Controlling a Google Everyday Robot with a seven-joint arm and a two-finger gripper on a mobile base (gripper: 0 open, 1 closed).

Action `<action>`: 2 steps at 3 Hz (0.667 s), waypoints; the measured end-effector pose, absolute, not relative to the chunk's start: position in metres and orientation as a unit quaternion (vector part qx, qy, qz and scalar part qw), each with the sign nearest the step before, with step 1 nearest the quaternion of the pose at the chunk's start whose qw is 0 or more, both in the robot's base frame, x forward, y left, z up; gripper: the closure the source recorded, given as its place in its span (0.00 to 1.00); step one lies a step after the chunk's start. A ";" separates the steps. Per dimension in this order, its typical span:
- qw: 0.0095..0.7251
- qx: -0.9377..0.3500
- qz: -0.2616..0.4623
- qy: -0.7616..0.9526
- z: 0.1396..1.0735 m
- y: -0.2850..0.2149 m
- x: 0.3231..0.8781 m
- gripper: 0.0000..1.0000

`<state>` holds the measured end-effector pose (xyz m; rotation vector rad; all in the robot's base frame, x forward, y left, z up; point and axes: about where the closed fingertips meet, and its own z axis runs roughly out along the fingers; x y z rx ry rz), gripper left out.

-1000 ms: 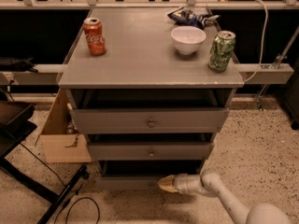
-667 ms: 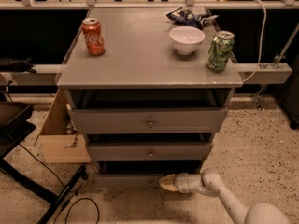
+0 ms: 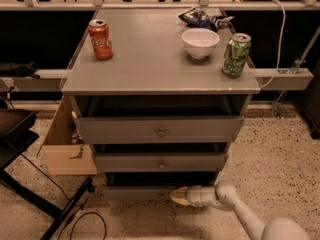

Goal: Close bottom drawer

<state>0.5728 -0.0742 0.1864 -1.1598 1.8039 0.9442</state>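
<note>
The bottom drawer (image 3: pixel 135 192) is the lowest of three grey drawers in a grey cabinet; only its slim front panel shows, low in the view, with a dark gap above it. My gripper (image 3: pixel 178 196) is at the end of a white arm coming from the lower right. Its yellowish tip lies against the drawer's front near the centre. The middle drawer (image 3: pixel 161 162) and the top drawer (image 3: pixel 161 130) sit above it, each with a small round knob.
On the cabinet top (image 3: pixel 150 59) stand a red can (image 3: pixel 100 39), a white bowl (image 3: pixel 200 43), a green can (image 3: pixel 236 54) and a crumpled bag (image 3: pixel 202 17). A cardboard box (image 3: pixel 67 141) stands to the left. A black stand and cable (image 3: pixel 75 209) lie on the speckled floor.
The bottom drawer's front and my gripper sit in nearly the same place as before; no clear movement shows.
</note>
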 end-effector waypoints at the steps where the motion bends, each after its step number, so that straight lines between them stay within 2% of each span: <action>1: 0.389 -0.456 0.371 0.709 0.186 -0.074 0.573 0.12; 2: 0.389 -0.456 0.371 0.709 0.186 -0.074 0.573 0.00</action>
